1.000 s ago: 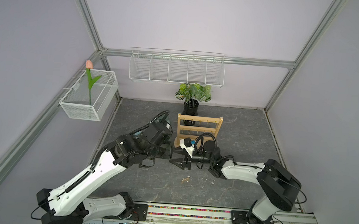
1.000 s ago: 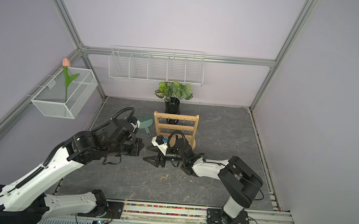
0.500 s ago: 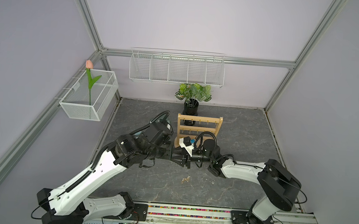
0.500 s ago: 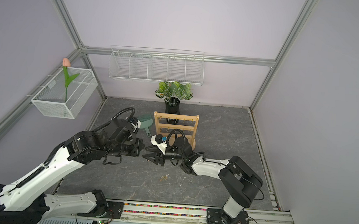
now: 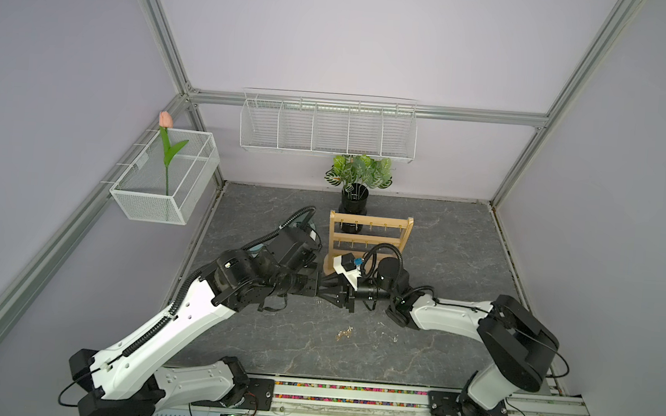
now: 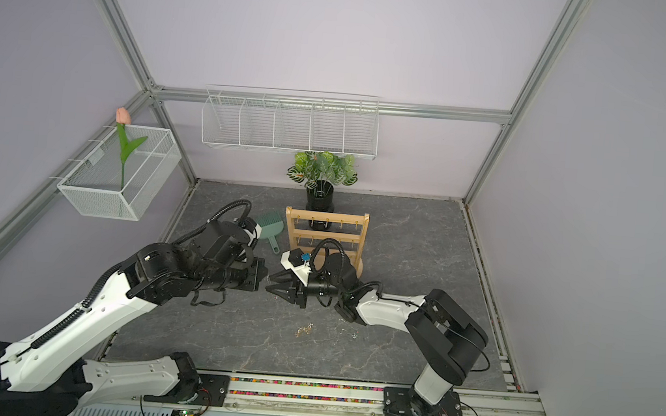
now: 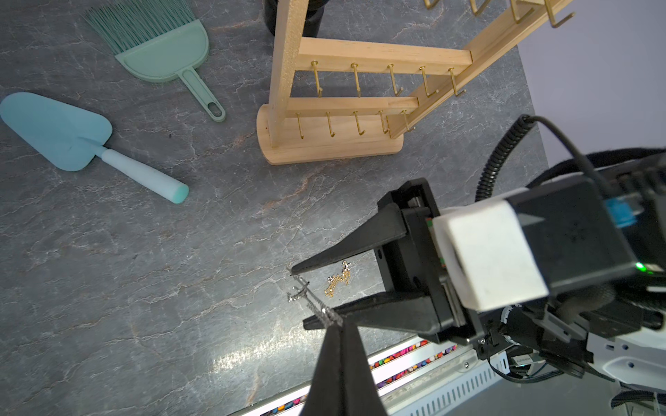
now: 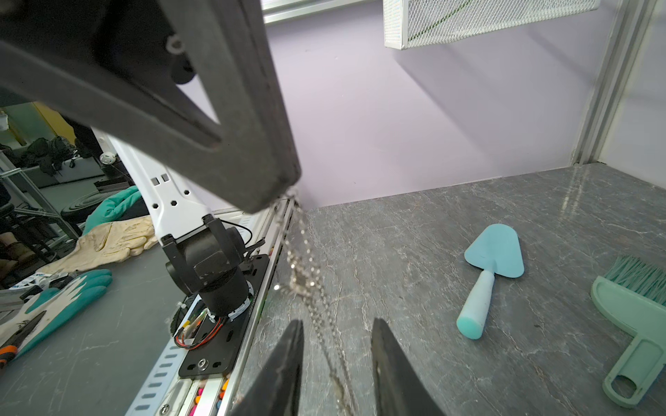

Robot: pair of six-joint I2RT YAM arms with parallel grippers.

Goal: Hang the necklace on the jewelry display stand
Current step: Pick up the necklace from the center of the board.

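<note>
Silver necklace [image 8: 306,273] hung from the left claw [image 7: 340,324], which was pressed together on one end. The chain ran lengthwise between the spread jaws of the right claw [image 8: 337,324]. The stand [image 7: 324,147] stood near, beyond that claw.

Grey tabletop [image 5: 444,235], jewelry display stand [image 7: 324,149], brush [image 7: 162,50], trowel [image 7: 57,133], gold chain [image 7: 338,282]

There are one light-wood jewelry display stand [image 5: 371,221], two silver chain necklaces [image 7: 313,304], one small gold chain [image 7: 338,282], two white wire baskets [image 5: 328,128], one black-potted leafy plant [image 5: 361,172], one pink tulip [image 5: 165,119], one mint-green brush [image 7: 162,54] and one light-blue trowel [image 7: 57,126].
</note>
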